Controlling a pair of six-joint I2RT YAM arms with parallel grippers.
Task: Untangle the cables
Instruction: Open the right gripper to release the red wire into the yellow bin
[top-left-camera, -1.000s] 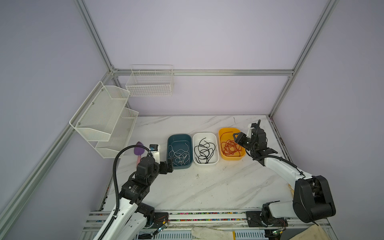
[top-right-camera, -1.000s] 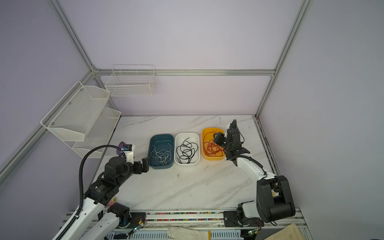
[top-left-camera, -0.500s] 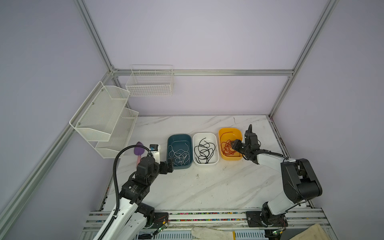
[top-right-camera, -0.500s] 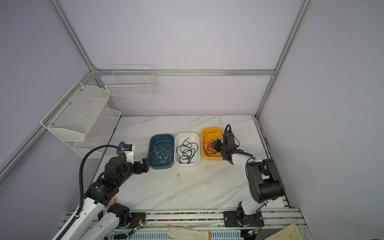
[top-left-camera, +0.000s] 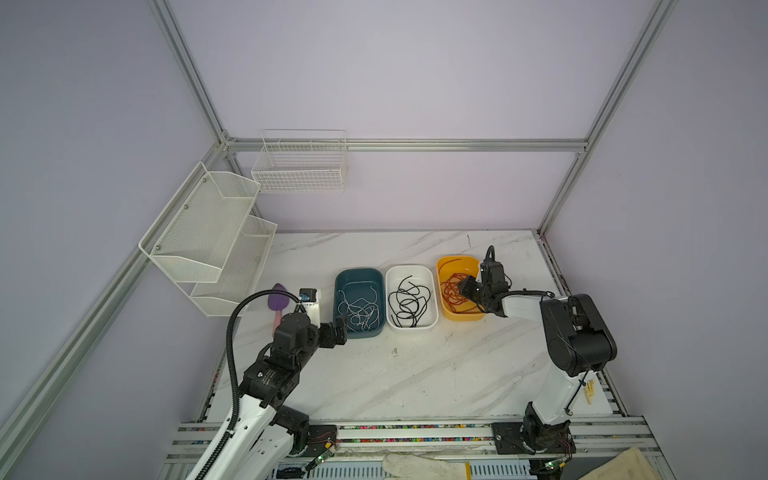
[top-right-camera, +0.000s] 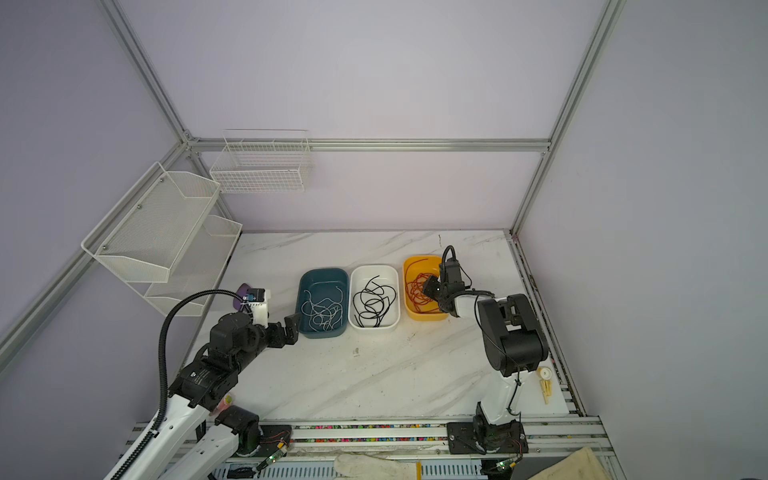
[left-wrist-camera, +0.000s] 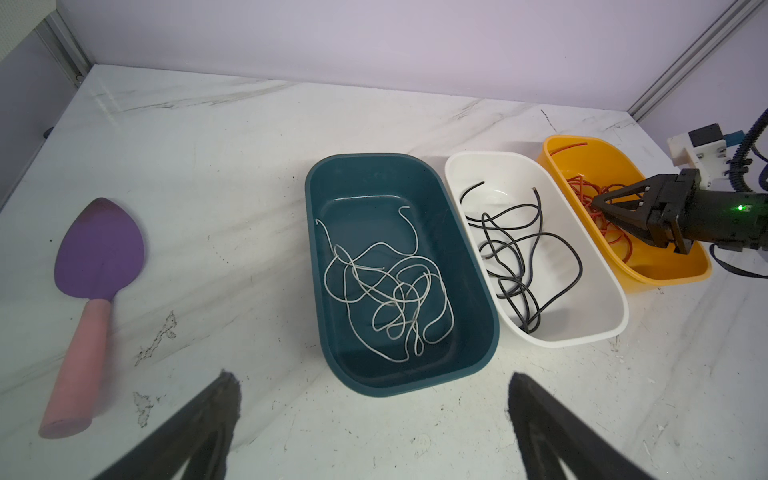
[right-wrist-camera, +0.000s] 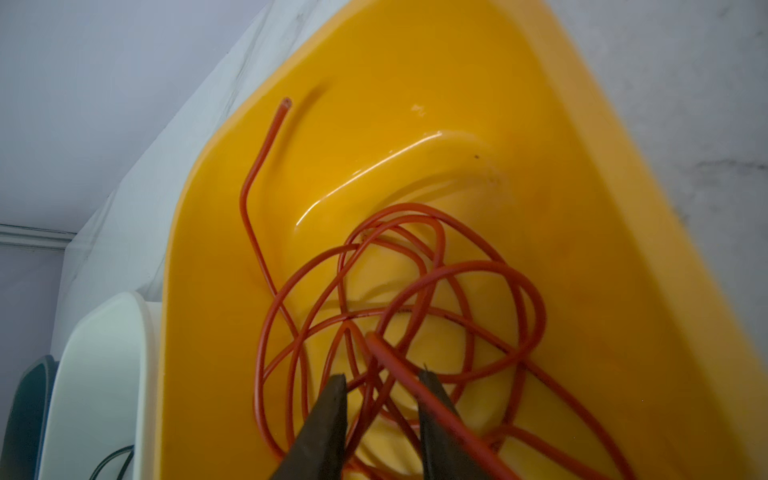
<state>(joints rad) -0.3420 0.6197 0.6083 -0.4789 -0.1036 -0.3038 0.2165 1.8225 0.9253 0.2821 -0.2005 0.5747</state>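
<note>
right gripper (top-left-camera: 467, 286) has dropped into the yellow bin (top-left-camera: 473, 318) since a second ago | left gripper (left-wrist-camera: 370, 399) hangs spread wide by the teal bin (top-left-camera: 376, 330) - white cable (left-wrist-camera: 386, 291) inside | black cable (left-wrist-camera: 523, 257) in the white bin (left-wrist-camera: 598, 332) | red cable (right-wrist-camera: 399, 299) - light, springy, slick; right fingers parted around a strand near its end, not clamped.

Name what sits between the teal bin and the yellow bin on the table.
The white bin, holding a black cable, sits between the teal bin and the yellow bin, as both top views show.
</note>
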